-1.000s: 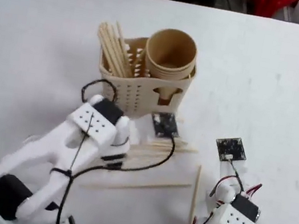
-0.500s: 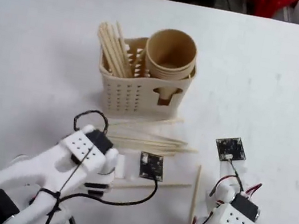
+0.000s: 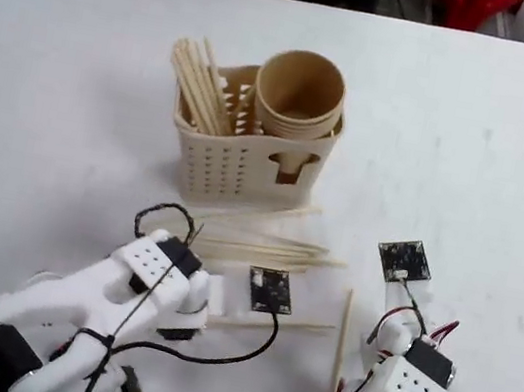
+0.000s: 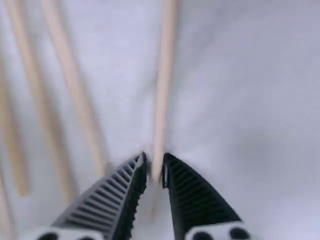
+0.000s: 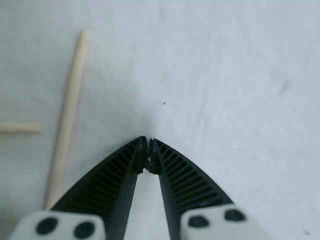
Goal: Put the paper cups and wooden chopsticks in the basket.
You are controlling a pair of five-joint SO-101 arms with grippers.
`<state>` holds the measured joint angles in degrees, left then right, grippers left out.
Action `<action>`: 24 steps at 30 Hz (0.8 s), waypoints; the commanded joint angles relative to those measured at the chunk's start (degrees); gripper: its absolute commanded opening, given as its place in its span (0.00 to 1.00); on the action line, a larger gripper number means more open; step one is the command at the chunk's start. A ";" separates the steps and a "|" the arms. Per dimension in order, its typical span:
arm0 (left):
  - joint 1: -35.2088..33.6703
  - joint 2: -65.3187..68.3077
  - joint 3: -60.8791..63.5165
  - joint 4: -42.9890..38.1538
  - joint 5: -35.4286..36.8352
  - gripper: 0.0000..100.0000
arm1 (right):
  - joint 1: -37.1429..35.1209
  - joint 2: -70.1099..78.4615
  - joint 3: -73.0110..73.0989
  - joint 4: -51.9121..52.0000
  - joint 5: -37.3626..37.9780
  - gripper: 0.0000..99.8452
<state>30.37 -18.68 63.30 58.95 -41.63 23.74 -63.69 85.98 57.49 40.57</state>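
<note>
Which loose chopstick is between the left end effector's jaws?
The single chopstick lying crosswise apart from the fanned pile, closer to the arms.

Bright, even light on the white table [image 3: 514,149], only faint shadows.

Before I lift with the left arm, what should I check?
1. Grip: ok. The left gripper is shut on one chopstick, which sits between the fingertips.
2. Single stick: ok. The neighbouring sticks lie outside the jaws.
3. Stick off the table: cannot tell.
4. Other arm clear: ok. The right gripper is shut and empty, over bare table beside a stray stick.
5. Basket ready: ok. It is upright, with the cups in one side and the stored chopsticks in the other.
6. Table cleared: not ok. Several loose chopsticks lie in front of the basket.
</note>
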 commanded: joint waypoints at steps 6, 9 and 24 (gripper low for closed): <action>-0.31 0.22 -3.78 -0.53 6.24 0.02 | -0.22 -0.66 -0.44 -0.84 0.35 0.02; -0.57 0.22 -7.21 4.66 6.33 0.02 | -0.22 -0.66 -0.44 -0.84 0.35 0.02; -9.27 0.75 -16.44 10.81 3.60 0.02 | -0.22 -0.66 -0.44 -0.75 0.35 0.02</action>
<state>22.11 -18.07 44.57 73.98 -36.88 23.74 -63.69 85.98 57.49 40.57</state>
